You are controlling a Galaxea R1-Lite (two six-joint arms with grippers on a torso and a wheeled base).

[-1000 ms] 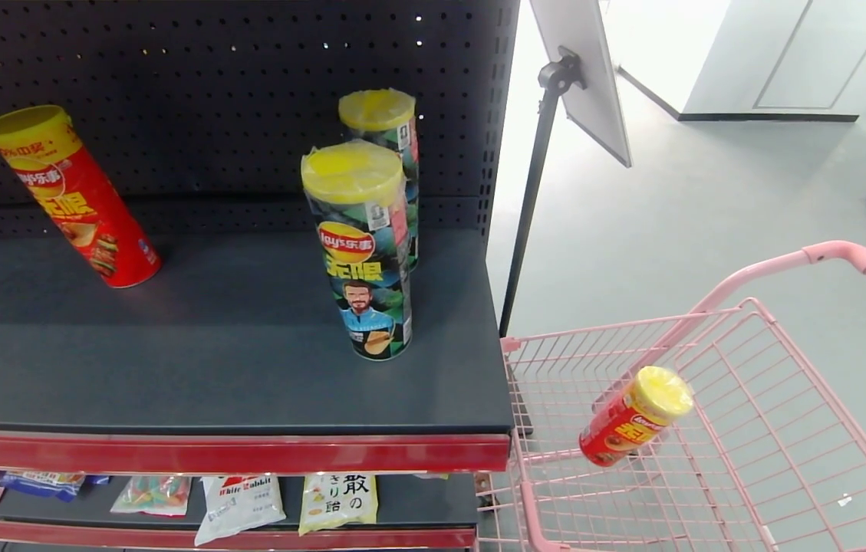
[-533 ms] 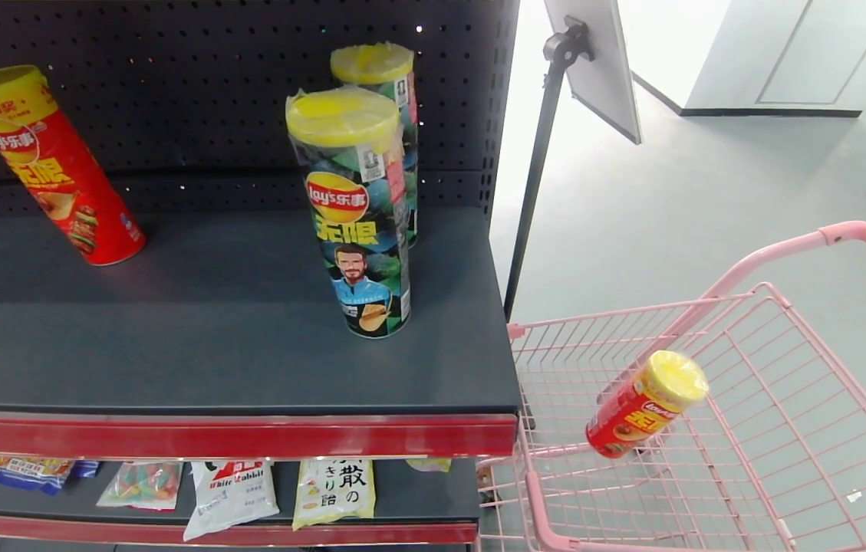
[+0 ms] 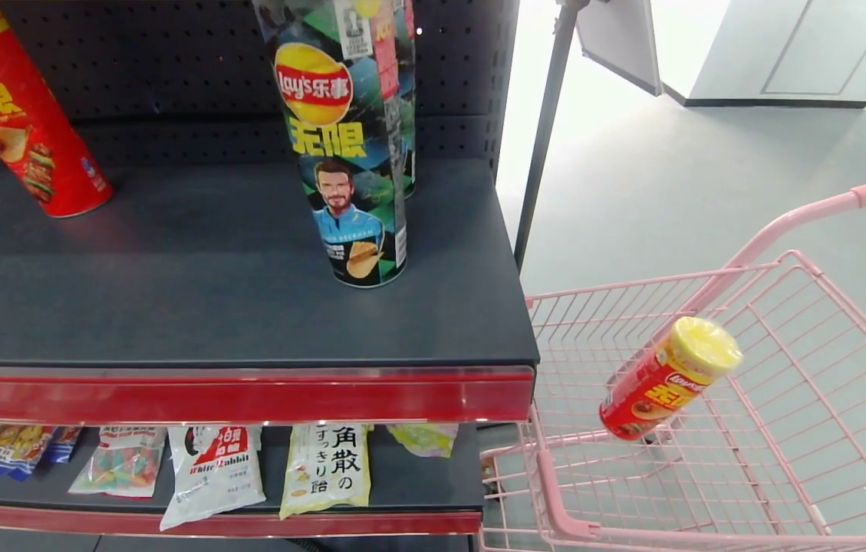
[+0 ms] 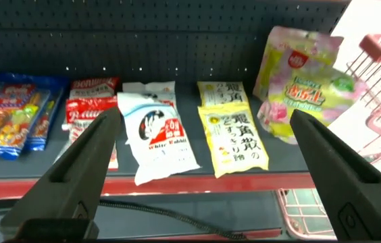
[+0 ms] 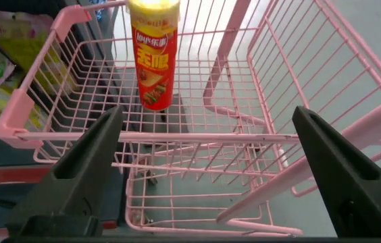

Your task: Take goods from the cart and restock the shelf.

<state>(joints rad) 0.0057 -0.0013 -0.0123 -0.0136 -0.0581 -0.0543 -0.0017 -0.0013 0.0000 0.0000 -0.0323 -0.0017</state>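
Bright right, dim left.
Glare bleaches the pale grey floor (image 3: 670,199); the glossy red shelf-edge strip (image 3: 233,397) glints; edge distortion tilts the red cylindrical snack can (image 3: 22,126).

**Three views, two overlaps**

The head view looks forward and down from close over the shelf (image 3: 172,291), with the cart (image 3: 553,491) at its right. The left wrist view faces the lower shelf (image 4: 177,185) nearly level and near. The right wrist view looks down into the cart from above its rim. Head and left wrist views share the snack bags (image 3: 325,468). Head and right wrist views share the red can (image 3: 666,379).
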